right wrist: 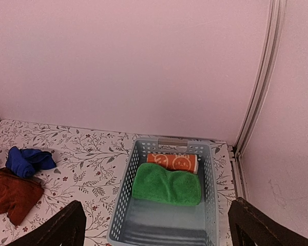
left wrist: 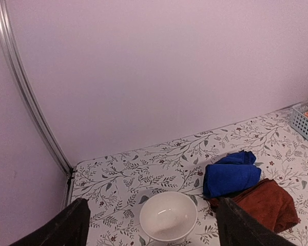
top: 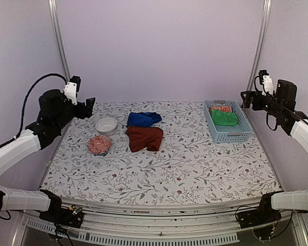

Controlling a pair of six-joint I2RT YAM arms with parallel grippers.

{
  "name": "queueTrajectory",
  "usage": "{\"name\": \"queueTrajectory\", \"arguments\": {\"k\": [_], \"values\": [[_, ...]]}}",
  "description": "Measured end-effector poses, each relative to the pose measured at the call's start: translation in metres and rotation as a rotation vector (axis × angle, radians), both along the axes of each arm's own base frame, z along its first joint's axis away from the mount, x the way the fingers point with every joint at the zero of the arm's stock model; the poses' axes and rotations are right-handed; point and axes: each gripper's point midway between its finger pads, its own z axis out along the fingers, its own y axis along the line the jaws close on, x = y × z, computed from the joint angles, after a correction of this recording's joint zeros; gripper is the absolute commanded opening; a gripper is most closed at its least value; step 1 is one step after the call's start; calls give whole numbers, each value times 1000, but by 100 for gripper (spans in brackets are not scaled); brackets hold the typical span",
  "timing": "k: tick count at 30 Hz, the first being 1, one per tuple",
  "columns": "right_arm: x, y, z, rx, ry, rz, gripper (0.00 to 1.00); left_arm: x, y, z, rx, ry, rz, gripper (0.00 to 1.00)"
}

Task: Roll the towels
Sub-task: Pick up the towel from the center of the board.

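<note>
Both hands are up in the air and off to the sides right now. The left hand (top: 88,107) and the right hand (top: 246,98) are spread wide with nothing in them. The towels sit left of centre toward the back of the worktop (top: 195,174). The red towel (top: 145,138) is a bunched heap lying roughly side to side, and the blue towel (top: 142,119) is just behind it, touching. Neither is laid out flat, so I can't really call a long axis yet. The left hand is clearly the nearer one - the towels lie down and to its right, just past the white bowl (top: 107,125). The left wrist view shows the blue one overlapping the red's far edge, which the top view barely gives away. The right wrist view mostly looks into the basket (right wrist: 124,205), at the green cloth (right wrist: 167,184) and the orange roll (right wrist: 172,161) - not my job.
</note>
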Motion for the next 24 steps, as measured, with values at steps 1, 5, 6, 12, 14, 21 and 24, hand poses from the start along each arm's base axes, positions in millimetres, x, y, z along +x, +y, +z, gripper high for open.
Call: {"name": "queueTrajectory", "arguments": {"k": [1, 5, 6, 12, 14, 21, 24], "values": [[0, 0, 0, 0, 0, 5, 99, 1, 3, -1, -10, 7, 3, 81], [-2, 5, -2, -13, 2, 57, 99, 0, 1, -11, -45, 63, -6, 76], [-3, 7, -3, -19, 5, 73, 98, -1, -3, -12, -51, 77, -14, 75], [-10, 33, -28, -68, 59, 222, 89, -2, -56, -28, -89, 215, -116, 72], [-12, 50, -39, -87, 87, 297, 80, -4, -83, -36, -93, 270, -161, 73], [-24, 125, -97, -134, 247, 625, 45, -18, -169, -82, -81, 485, -290, 61], [-31, 153, -119, -139, 317, 750, 40, -26, -190, -109, -68, 577, -312, 51]]}}
